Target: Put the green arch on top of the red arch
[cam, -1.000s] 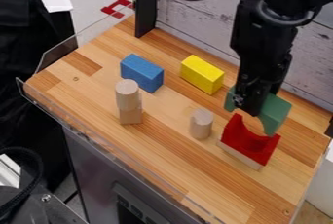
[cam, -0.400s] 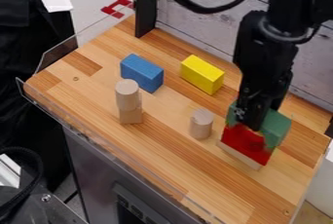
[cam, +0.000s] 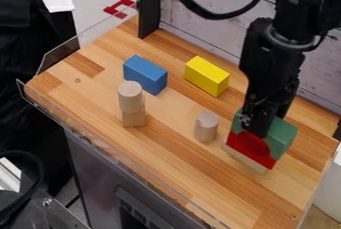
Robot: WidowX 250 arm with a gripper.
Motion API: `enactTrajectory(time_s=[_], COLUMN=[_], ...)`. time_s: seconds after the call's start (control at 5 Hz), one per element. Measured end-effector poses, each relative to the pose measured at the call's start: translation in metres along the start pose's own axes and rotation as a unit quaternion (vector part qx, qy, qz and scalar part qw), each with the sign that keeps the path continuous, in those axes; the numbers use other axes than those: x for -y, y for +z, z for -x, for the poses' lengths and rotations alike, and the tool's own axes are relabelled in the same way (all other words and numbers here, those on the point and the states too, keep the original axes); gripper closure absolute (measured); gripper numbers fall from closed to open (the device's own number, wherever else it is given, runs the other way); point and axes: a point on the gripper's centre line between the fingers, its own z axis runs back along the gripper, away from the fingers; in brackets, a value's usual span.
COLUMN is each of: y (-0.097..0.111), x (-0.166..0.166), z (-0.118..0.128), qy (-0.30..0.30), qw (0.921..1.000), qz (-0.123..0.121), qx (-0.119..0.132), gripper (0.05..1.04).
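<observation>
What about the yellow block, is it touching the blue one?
No, bare wooden tabletop shows between the yellow block and the blue block.

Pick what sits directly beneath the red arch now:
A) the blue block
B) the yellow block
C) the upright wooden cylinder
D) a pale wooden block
D: the edge of a pale wooden block shows along the underside of the red arch, with the green arch above.
</observation>
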Motion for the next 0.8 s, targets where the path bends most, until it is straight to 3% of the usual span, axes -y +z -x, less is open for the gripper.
enactTrajectory(time_s=[0.8], y=[0.0018], x=[0.0077], z=[-0.0079], qy=[0.016], qw=[0.9998], qz=[0.007], qx=[-0.012], gripper=[0.537])
